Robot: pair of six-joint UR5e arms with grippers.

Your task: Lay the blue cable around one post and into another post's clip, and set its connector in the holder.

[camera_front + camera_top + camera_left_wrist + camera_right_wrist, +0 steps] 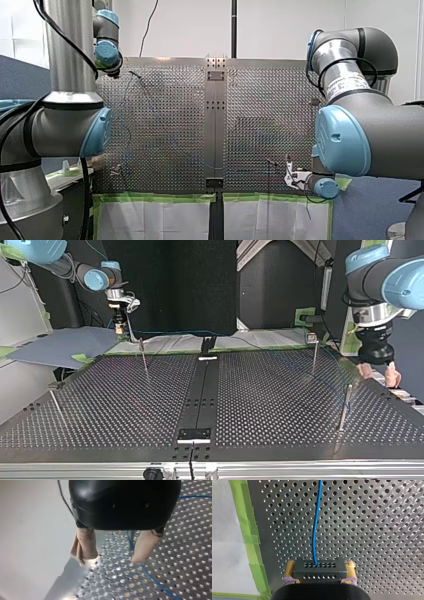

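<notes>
My right gripper (320, 565) is shut on the black connector block (319, 573), yellow pads on both its sides. The blue cable (315, 525) leaves the block and runs ahead over the perforated plate. In the top view this gripper (120, 325) hangs at the far left edge, and the cable (200, 332) runs along the far edge toward a post with a clip (313, 347). My left gripper (113, 553) stands open with beige pads, low over the plate, and the cable (152, 578) passes under one finger (143, 547). It hangs by the right edge (380, 371).
Thin posts stand on the plate in the top view: one at far left (143, 357), one at near right (345, 405), one at near left (56, 407). A dark centre rail (200, 395) carries a black bracket (195, 434). Green tape (249, 540) lines the plate's edge.
</notes>
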